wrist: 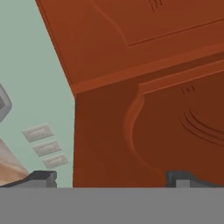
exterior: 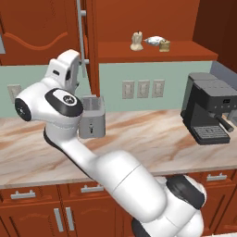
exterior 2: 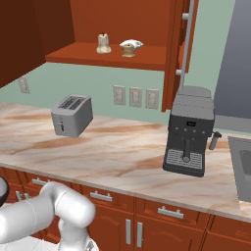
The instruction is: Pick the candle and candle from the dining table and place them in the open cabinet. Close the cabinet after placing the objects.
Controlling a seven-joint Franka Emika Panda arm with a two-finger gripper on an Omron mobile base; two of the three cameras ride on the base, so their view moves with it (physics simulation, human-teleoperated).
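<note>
two candles are sitting on the open cabinet's shelf [exterior: 185,50]: the pale cream candle [exterior: 136,41] to the left and the squat tan candle [exterior: 164,45] well to its right, with a grey-white oblong object [exterior: 153,40] lying just beside the tan one, between the pair. in the right base view the same order is showing, cream candle [exterior 2: 102,44] then tan candle [exterior 2: 128,49]. placing is looking finished; the closing step is judged to be in hand.

cabinet door [exterior: 90,41] is standing edge-on at the left of the shelf, its long silver handle [exterior: 82,37] facing the arm. the gripper [wrist: 111,177] is riding close against the door's panelled face [wrist: 157,127], finger tips [wrist: 41,177] standing wide apart, nothing between them. whether a tip is touching the wood cannot be told.

below, a toaster [exterior 2: 72,114] and a coffee machine [exterior 2: 188,130] are sitting on the marble counter [exterior 2: 117,157], well apart.

next move is likely calling for a sideways push on the door's outer face, swinging it across the shelf opening, while keeping the elbow off the toaster.
</note>
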